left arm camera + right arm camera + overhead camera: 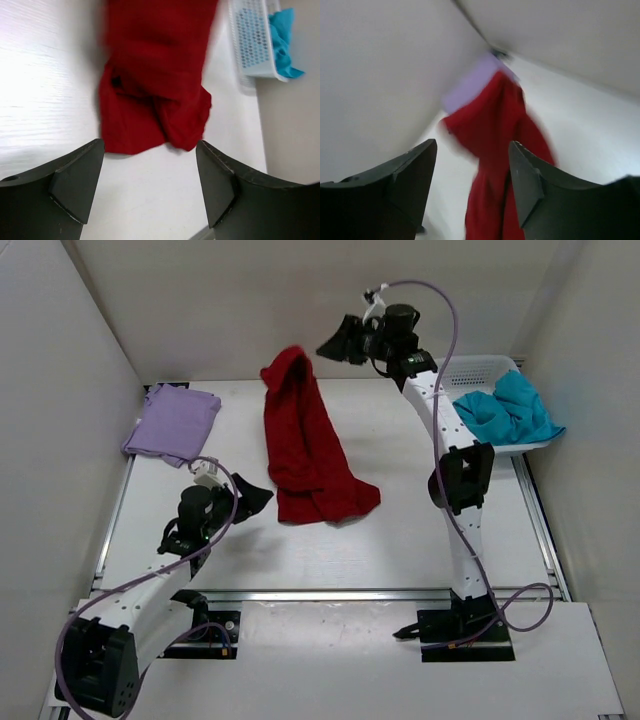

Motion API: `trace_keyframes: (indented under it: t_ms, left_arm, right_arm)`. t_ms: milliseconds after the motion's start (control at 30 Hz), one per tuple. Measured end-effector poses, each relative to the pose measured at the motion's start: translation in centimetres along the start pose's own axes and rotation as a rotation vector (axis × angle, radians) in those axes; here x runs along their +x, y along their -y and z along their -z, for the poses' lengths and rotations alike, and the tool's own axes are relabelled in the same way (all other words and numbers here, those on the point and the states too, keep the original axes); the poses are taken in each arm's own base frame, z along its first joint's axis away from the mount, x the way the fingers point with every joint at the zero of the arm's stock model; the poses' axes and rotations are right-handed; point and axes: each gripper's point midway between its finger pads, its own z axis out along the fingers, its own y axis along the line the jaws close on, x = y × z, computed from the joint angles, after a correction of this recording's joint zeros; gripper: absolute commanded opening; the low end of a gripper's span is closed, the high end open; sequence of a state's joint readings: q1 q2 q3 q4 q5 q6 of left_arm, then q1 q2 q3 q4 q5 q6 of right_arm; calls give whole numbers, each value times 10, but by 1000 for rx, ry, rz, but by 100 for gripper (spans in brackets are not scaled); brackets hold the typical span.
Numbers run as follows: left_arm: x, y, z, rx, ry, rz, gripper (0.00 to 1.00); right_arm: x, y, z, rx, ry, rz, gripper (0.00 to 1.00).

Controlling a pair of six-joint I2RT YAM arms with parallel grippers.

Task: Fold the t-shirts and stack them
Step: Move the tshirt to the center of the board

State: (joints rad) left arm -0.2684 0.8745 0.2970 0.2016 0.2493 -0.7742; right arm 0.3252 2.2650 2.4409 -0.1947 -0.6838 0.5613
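Observation:
The deep red t-shirt (305,455) lies stretched down the middle of the table, its far end lifted and blurred in the air. It also shows in the left wrist view (155,85) and the right wrist view (500,150). My right gripper (335,345) is open and empty, raised just right of that lifted end (472,170). My left gripper (255,498) is open and empty, low over the table just short of the shirt's near edge (150,170). The lavender t-shirt (172,423) lies folded at the far left (470,85). The teal t-shirt (505,410) is heaped in the basket (282,35).
The white lattice basket (480,370) stands at the far right of the table (252,40). White walls close in the back and both sides. A metal rail runs along the table's near edge (340,593).

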Motion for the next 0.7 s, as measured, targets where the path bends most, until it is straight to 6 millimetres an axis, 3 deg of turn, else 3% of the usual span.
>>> trace_keyframes:
  t_ms: [67, 100, 133, 200, 233, 333, 433, 500, 567, 633, 700]
  left_arm:
    - [-5, -3, -3, -35, 8, -24, 85]
    - [-8, -1, -6, -45, 8, -39, 84]
    - [-10, 3, -10, -52, 5, -57, 84]
    - [-15, 8, -22, -67, -2, -78, 83]
    - [-16, 8, -29, -76, -8, -85, 82]
    - [-18, 0, -50, -133, -34, -91, 82]
    - [-19, -15, -68, -195, -54, -87, 84]
    - [-19, -25, -76, -228, -64, -84, 88]
    - [-21, -33, -81, -256, -65, -81, 89]
    - [-24, -38, -83, -270, -54, -75, 95]
    - [-31, -38, -85, -271, -23, -62, 97]
  right_arm:
    - [48, 67, 2, 155, -118, -99, 58]
    - [64, 93, 11, 234, -166, -133, 50]
    - [75, 111, 21, 299, -206, -148, 32]
    - [82, 132, 46, 415, -263, -144, 6]
    - [78, 135, 56, 458, -275, -123, 0]
    - [61, 122, 76, 572, -286, -25, 0]
    - [77, 88, 84, 642, -357, 75, 0]
    - [107, 63, 93, 665, -431, 124, 0]
    - [158, 37, 113, 630, -519, 138, 0]
    - [202, 23, 153, 586, -548, 95, 1]
    - [224, 25, 209, 627, -523, 25, 9]
